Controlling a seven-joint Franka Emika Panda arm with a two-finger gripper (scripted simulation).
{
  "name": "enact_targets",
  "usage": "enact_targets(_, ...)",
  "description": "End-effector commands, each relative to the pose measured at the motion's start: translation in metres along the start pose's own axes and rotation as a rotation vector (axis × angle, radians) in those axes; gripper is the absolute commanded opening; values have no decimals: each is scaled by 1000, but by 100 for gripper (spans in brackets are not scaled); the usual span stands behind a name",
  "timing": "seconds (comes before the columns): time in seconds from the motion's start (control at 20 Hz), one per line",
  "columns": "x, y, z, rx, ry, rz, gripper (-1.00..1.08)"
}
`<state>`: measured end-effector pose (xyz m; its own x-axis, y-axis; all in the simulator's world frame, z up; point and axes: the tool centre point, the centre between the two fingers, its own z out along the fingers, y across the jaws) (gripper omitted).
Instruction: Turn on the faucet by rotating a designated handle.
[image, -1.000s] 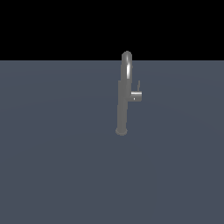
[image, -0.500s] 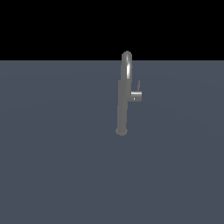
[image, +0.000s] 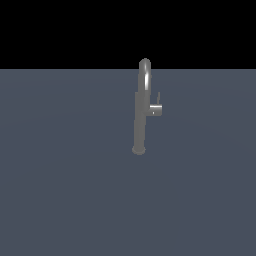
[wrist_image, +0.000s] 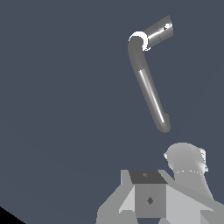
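On the grey desk (image: 60, 200) the faucet (image: 139, 120) stands upright, well apart from anything else, its arched spout (image: 144, 72) on top. The handle (image: 156, 110) juts sideways from the column toward the exterior view's right, its thin lever pointing up; I judge it unturned. My arm is absent from the exterior view. The wrist view looks down on the spout, suggesting I hover above for approach. My gripper's opening I cannot tell; probably it holds nothing.
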<state>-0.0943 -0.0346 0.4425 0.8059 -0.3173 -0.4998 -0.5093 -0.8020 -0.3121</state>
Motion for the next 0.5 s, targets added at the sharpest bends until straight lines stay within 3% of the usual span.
enact_targets(0.0,16,0,0,46,-42,44,-100)
enact_targets(0.45,77,6,8,221,-202,215,-100)
